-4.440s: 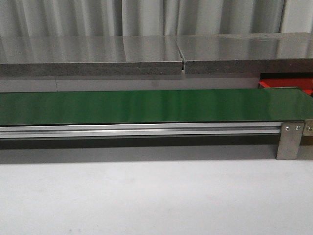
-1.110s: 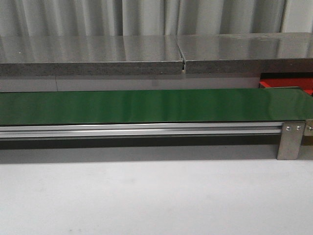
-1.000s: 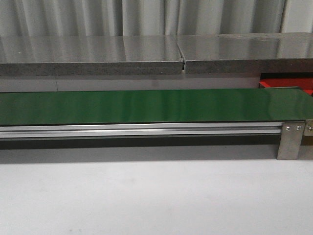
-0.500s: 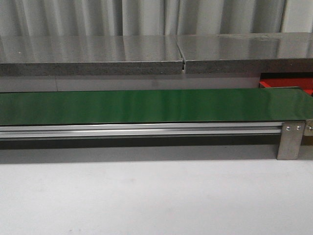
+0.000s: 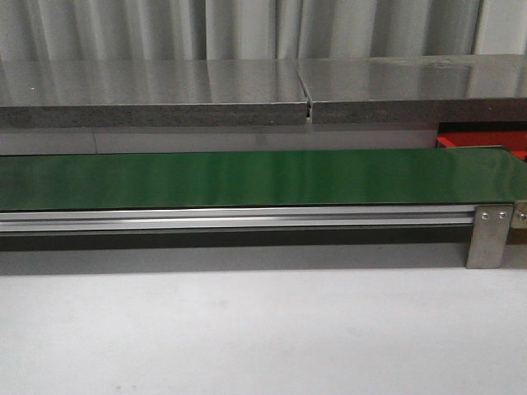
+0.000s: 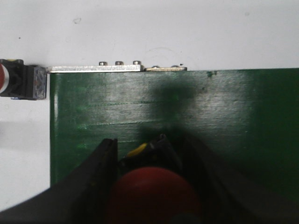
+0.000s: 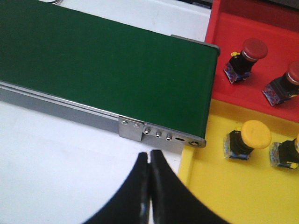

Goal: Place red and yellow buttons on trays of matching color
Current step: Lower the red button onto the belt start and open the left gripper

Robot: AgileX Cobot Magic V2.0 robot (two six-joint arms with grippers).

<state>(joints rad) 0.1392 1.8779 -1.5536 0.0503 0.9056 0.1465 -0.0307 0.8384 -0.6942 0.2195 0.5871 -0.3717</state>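
My left gripper (image 6: 149, 148) is shut on a red button (image 6: 154, 196) with a dark body, held just above the green belt (image 6: 140, 98) near its end. Another red button (image 6: 18, 81) lies on the white table beside that belt end. My right gripper (image 7: 150, 156) is shut and empty over the white table, close to the yellow tray (image 7: 219, 186). That tray holds two yellow buttons (image 7: 247, 137) (image 7: 289, 151). The red tray (image 7: 224, 46) behind it holds two red buttons (image 7: 247, 53) (image 7: 287, 81). Neither gripper shows in the front view.
The green belt (image 5: 247, 177) runs across the front view on an aluminium rail with a metal bracket (image 5: 487, 239) at its right end. A corner of the red tray (image 5: 515, 146) shows past it. A grey ledge (image 5: 247, 95) runs behind the belt.
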